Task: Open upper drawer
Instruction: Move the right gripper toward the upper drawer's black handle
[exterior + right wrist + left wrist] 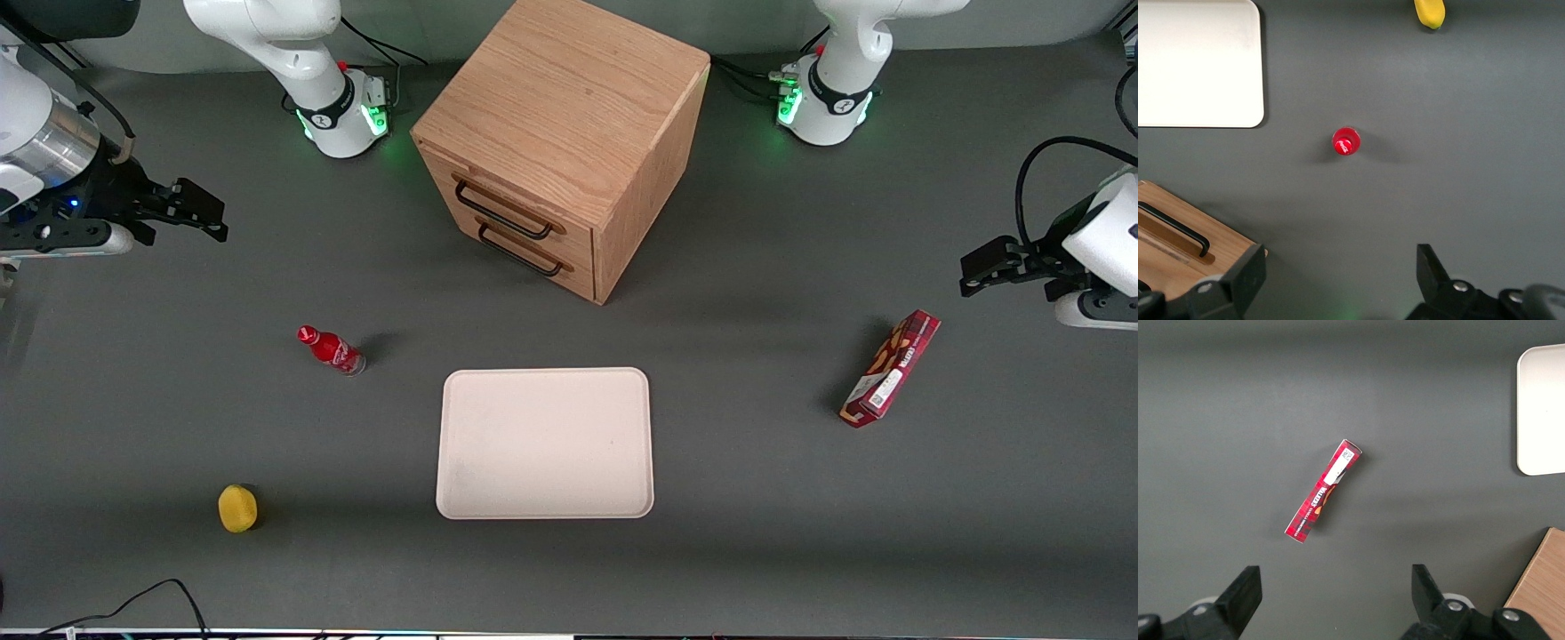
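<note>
The light oak cabinet point(569, 124) stands on the table, farther from the front camera than the tray. Its upper drawer point(508, 197) is closed, with its long black bar handle point(503, 212) just above the matching lower drawer point(526, 249). My right gripper point(213, 218) hangs open and empty above the table toward the working arm's end, well apart from the cabinet. In the right wrist view the open gripper point(1339, 261) frames bare table, with a corner of the cabinet point(1185, 250) and one black handle point(1175, 229) beside it.
A white tray point(544, 442) lies nearer the front camera than the cabinet. A red bottle point(331, 349) stands between my gripper and the tray. A yellow object point(237, 508) lies near the front edge. A red box point(891, 367) lies toward the parked arm's end.
</note>
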You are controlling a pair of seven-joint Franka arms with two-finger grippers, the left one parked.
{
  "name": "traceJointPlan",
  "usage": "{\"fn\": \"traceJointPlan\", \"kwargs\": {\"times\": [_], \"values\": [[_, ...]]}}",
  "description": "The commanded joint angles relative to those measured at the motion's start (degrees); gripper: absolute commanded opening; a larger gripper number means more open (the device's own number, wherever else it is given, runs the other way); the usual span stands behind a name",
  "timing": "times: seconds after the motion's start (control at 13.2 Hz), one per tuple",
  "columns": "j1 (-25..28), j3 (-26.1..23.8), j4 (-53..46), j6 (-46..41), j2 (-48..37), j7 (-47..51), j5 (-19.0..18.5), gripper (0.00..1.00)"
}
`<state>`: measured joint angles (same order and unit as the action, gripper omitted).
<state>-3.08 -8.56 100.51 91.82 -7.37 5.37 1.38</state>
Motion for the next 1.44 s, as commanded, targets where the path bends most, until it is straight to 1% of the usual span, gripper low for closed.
{"fn": "traceJointPlan", "kwargs": {"times": [0.0,0.38,0.53,0.61,0.76,0.91,1.13,1.21,1.36], "values": [[-0.1,0.1,-1.5,-1.4,0.6,1.0,-0.7,1.0],[0.0,0.6,-1.5,-3.0,0.2,1.5,-0.3,1.0],[0.4,0.3,-2.5,-3.7,-0.5,-0.9,-0.2,1.0],[0.6,-0.4,-4.1,-6.7,-0.4,-3.2,0.0,1.0],[0.8,-5.1,-7.7,-9.5,1.0,-4.8,1.0,1.0],[0.9,-9.0,-8.0,-9.3,1.4,-4.7,1.7,1.0],[1.0,-12.9,-9.9,-8.5,5.0,-6.2,10.7,1.0],[0.9,-14.1,-10.2,-8.4,6.4,-9.6,12.7,1.0],[0.9,-15.9,-10.1,-6.5,9.2,-26.1,13.5,1.0]]}}
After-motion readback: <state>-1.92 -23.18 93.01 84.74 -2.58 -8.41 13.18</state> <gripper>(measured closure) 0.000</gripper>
